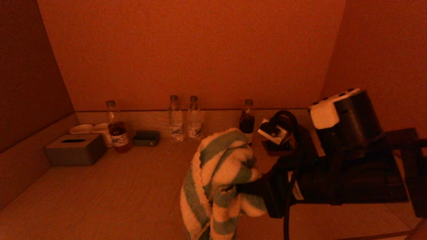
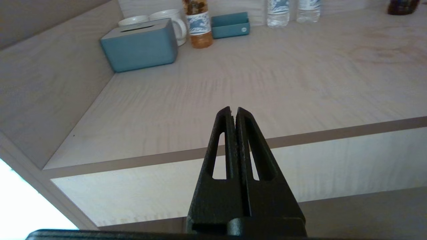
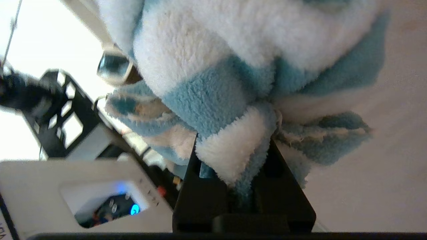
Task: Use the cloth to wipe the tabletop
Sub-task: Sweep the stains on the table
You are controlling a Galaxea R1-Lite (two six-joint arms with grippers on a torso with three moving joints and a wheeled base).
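Note:
A blue-and-white striped fluffy cloth (image 1: 218, 180) hangs bunched from my right gripper (image 1: 247, 190), lifted over the front middle of the pale wooden tabletop (image 1: 126, 186). In the right wrist view the cloth (image 3: 233, 83) fills most of the picture and is pinched between the black fingers (image 3: 287, 176), with my right gripper (image 3: 233, 146) shut on it. My left gripper (image 2: 233, 111) is shut and empty, held off the table's front edge (image 2: 333, 133); it does not show in the head view.
Along the back stand a teal-blue tissue box (image 1: 76, 149), two white cups (image 1: 91, 130), a tea bottle (image 1: 116, 128), a small tray (image 1: 146, 137), two water bottles (image 1: 183, 118) and a dark bottle (image 1: 247, 120). A kettle (image 1: 347, 120) stands at the right. Walls close in left, back and right.

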